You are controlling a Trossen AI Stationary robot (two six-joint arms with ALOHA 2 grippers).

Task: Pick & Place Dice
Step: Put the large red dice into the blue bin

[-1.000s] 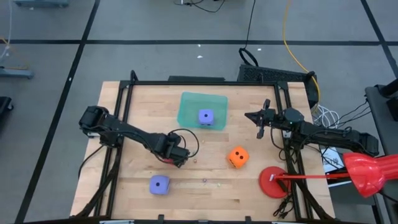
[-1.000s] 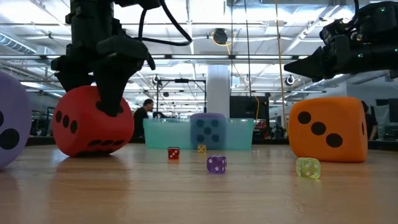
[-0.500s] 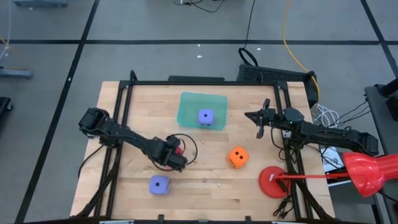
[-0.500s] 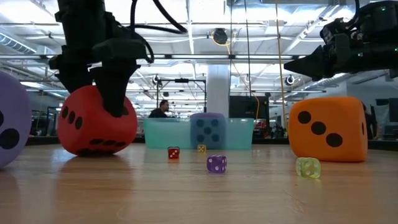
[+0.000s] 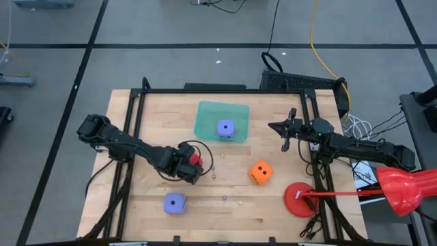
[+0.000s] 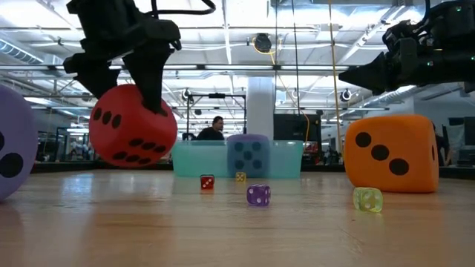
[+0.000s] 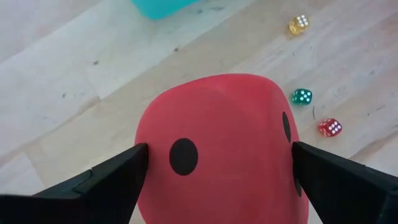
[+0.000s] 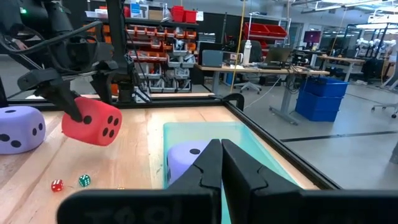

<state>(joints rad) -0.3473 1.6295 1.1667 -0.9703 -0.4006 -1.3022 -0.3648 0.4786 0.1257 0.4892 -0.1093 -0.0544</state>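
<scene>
From above, a wooden table (image 5: 136, 205) holds a teal bin (image 5: 222, 121) at about twelve o'clock, with one purple die (image 5: 226, 128) inside it. The left gripper (image 5: 192, 162), near the centre, is clamped on the red die (image 5: 196, 159). An orange die (image 5: 261, 172) lies toward four o'clock of it, a second purple die (image 5: 175, 202) toward seven o'clock. A red disc (image 5: 298, 200) sits near the table's right edge. The right gripper (image 5: 285, 130), fingers pressed together and holding nothing, waits at three o'clock of the bin.

From table height, the red die (image 6: 133, 126) hangs clear of the wood between the left gripper's dark fingers (image 6: 152, 78). Half a second earlier it rested on the table. Tiny dice (image 6: 258, 195) lie scattered in the foreground, with the bin (image 6: 286, 159) behind them.

The left wrist view shows the red die (image 7: 217, 149) filling the gap between both fingers, touching each.

The right wrist view shows its closed fingers (image 8: 217, 165) in front of the bin (image 8: 261, 162), and the lifted red die (image 8: 92, 121) beyond.
</scene>
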